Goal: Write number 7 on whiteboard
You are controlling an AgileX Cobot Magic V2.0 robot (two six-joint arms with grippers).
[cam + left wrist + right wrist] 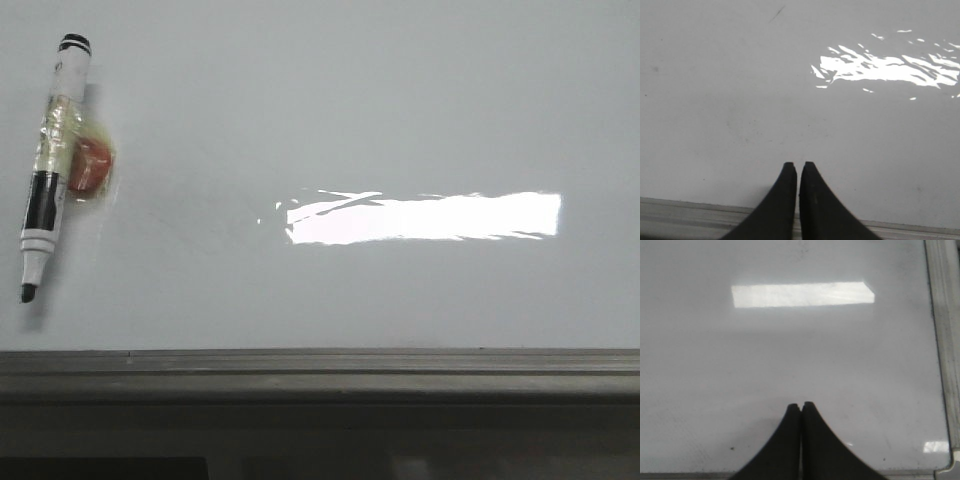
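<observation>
The whiteboard (350,110) is a glossy pale grey sheet that fills the front view, with a bright glare patch in its middle. No number 7 shows on it. A black and white marker (52,160) lies at the far left, uncapped, tip toward the near edge, with tape and a red lump on its side. Neither gripper shows in the front view. My left gripper (799,165) is shut and empty over the whiteboard (740,100) near its frame edge. My right gripper (801,406) is shut and empty over the whiteboard (790,355) near its corner.
A dark grey ledge (320,375) runs along the near side of the board. The board's frame edge (942,315) shows in the right wrist view and also (690,212) in the left wrist view.
</observation>
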